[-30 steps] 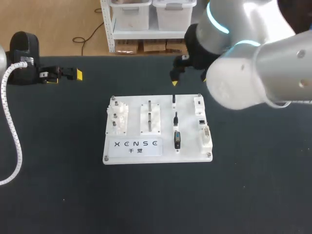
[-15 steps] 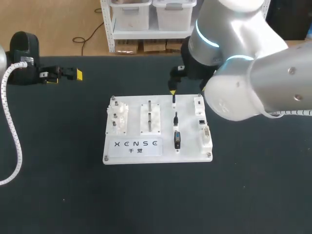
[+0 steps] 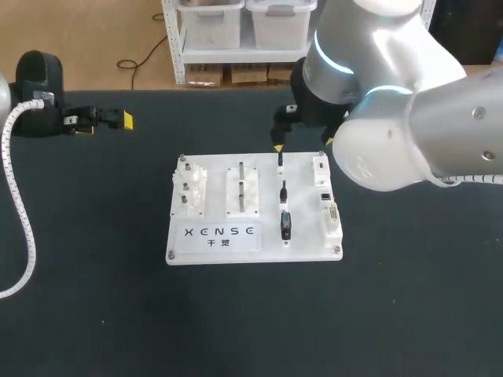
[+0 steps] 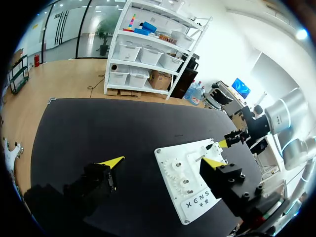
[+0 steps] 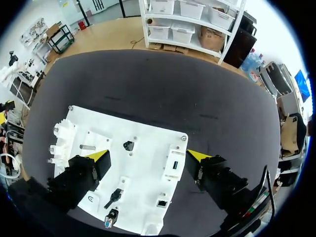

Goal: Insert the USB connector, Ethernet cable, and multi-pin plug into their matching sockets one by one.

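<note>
A white board (image 3: 255,245) lies mid-table. In its middle column stand a small black USB connector (image 3: 280,159), an Ethernet plug (image 3: 284,191) and a multi-pin plug (image 3: 285,225). The matching sockets (image 3: 321,167) line the board's right edge. My right gripper (image 3: 302,144) hangs open over the board's far edge, one yellow tip just above the USB connector. In the right wrist view the gripper (image 5: 148,155) is empty, with the USB connector (image 5: 128,145) and USB socket (image 5: 174,165) below it between its fingers. My left gripper (image 3: 102,119) rests open and empty at the table's far left, well away from the board (image 4: 197,197).
Gear and peg fixtures (image 3: 189,191) and a slotted block (image 3: 242,188) fill the board's left half. A white coiled cable (image 3: 20,212) runs down the left side of the table. Dark bare tabletop surrounds the board.
My right gripper has come down toward the board's far edge, its tip now just over the USB connector. The left arm has stayed still.
</note>
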### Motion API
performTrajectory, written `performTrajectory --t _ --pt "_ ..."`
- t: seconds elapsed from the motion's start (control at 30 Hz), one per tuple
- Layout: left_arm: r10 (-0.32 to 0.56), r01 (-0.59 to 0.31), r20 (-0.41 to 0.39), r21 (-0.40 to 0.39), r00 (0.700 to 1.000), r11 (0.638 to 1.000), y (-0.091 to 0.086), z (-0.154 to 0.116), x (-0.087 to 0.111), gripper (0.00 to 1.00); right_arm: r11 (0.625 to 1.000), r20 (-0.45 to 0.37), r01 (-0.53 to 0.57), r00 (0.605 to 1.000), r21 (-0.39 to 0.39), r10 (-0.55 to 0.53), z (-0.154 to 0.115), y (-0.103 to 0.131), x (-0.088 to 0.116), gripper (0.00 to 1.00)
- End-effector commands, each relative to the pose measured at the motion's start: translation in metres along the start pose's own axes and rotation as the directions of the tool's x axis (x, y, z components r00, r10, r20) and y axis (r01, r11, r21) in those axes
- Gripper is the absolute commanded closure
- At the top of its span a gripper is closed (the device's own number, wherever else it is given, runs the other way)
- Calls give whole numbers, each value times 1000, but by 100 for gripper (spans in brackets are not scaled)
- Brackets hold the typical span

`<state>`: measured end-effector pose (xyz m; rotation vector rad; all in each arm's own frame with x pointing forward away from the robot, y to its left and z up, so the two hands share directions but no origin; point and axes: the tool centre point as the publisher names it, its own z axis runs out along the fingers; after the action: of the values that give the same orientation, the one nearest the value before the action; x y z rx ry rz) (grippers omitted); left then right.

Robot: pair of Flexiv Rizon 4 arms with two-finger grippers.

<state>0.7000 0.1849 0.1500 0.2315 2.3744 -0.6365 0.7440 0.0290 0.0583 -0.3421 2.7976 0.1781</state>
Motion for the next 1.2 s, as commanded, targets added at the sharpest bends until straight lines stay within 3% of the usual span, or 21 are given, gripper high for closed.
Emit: performTrajectory --t 0.03,0.5,1.1,1.2 --pt "0 0 0 0 1000 1000 0 0 0 0 1000 -9 -2 1000 28 2 7 12 -6 0" --pt "0 0 0 0 1000 1000 0 0 0 0 995 -76 -94 992 37 96 33 39 -16 0" --pt "0 0 0 0 1000 1000 0 0 0 0 979 -155 -196 967 54 202 50 39 -6 0" --pt "0 0 0 0 1000 1000 0 0 0 0 978 -162 -203 964 54 209 51 38 -4 22"
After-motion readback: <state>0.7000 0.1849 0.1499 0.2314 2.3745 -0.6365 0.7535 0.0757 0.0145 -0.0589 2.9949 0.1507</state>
